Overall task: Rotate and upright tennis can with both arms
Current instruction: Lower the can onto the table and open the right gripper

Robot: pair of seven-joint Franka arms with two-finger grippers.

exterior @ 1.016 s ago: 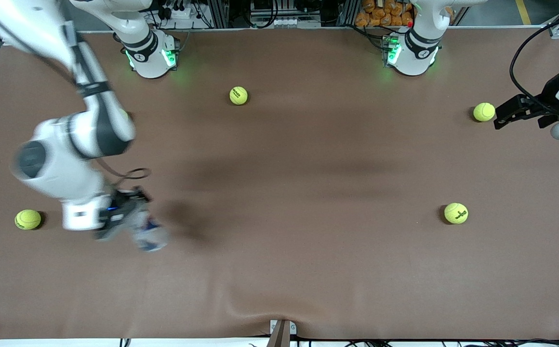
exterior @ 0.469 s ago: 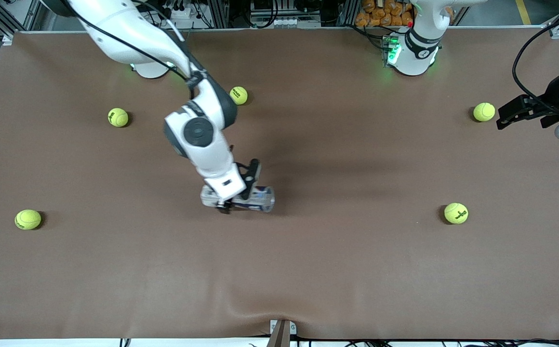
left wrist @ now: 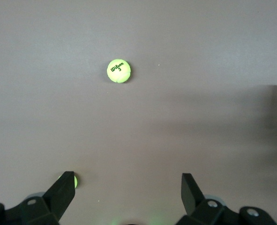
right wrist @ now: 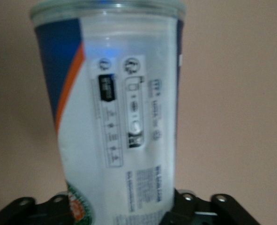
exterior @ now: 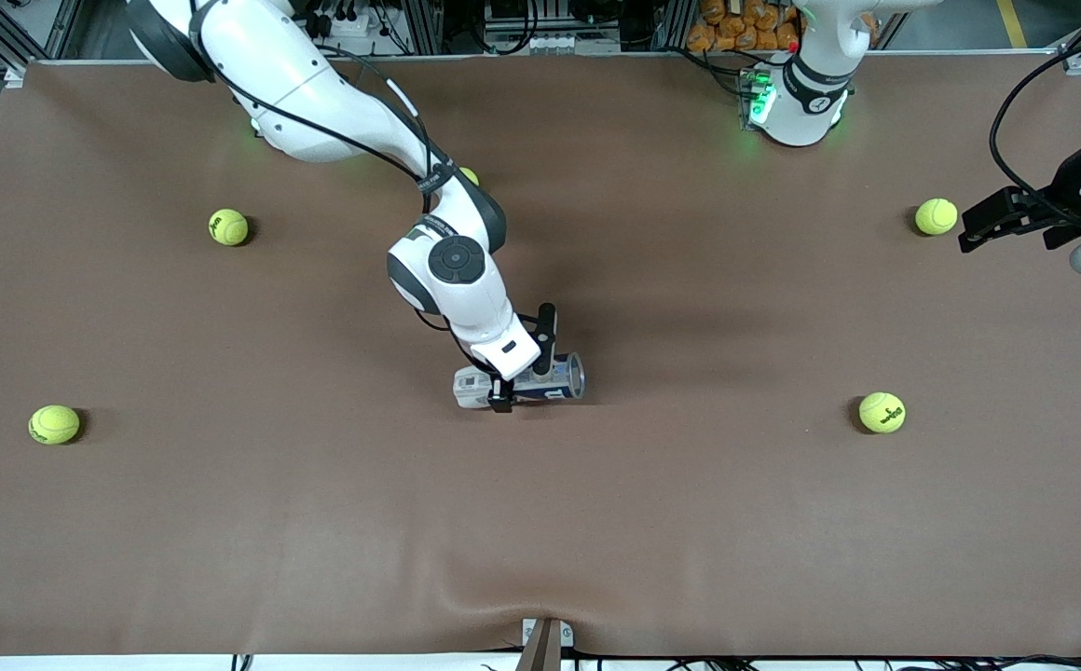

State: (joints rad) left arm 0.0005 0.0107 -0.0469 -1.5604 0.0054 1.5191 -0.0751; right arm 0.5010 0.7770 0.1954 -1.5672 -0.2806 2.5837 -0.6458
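Observation:
The tennis can (exterior: 564, 377) is a clear cylinder with a white and dark-blue label. It lies on its side low over the middle of the table, its open silvery rim toward the left arm's end. My right gripper (exterior: 523, 371) holds it across its middle, its jaws starting to open. In the right wrist view the can (right wrist: 119, 117) fills the frame between the fingers of the right gripper (right wrist: 122, 208). My left gripper (exterior: 967, 226) is open and empty, in the air at the left arm's end beside a tennis ball (exterior: 936, 216). The left wrist view shows the left gripper (left wrist: 127, 177) with its jaws wide apart.
Tennis balls lie scattered on the brown table: two (exterior: 882, 412) toward the left arm's end, two (exterior: 228, 226) (exterior: 54, 424) toward the right arm's end, one (exterior: 472, 175) partly hidden by the right arm. The left wrist view shows a ball (left wrist: 118, 71) on bare table.
The right arm has swung the can from the right arm's end of the table to the middle, and the can now lies level. The left arm has barely moved.

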